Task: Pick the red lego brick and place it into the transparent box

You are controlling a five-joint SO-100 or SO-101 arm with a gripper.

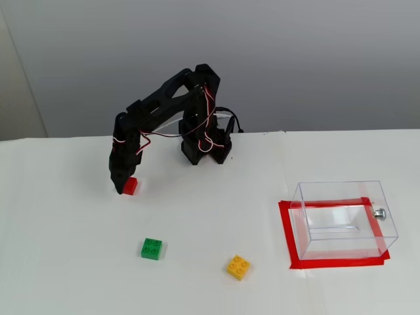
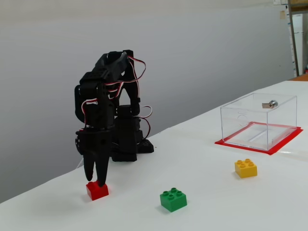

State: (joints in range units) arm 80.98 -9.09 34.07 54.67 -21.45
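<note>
The red lego brick (image 1: pixel 132 186) (image 2: pixel 98 192) sits on the white table at the left, in both fixed views. My gripper (image 1: pixel 122 188) (image 2: pixel 95 182) points straight down at it, fingertips low over the brick's left part and hiding that edge. A narrow gap shows between the fingers, so the gripper is slightly open; the brick rests on the table. The transparent box (image 1: pixel 338 239) (image 2: pixel 257 120) stands far to the right on a frame of red tape, with a small silver knob on its side.
A green brick (image 1: pixel 151 249) (image 2: pixel 173 199) and a yellow-orange brick (image 1: pixel 238 267) (image 2: pixel 246 168) lie on the table between the red brick and the box. The arm's black base (image 1: pixel 205 147) stands at the back, near the grey wall.
</note>
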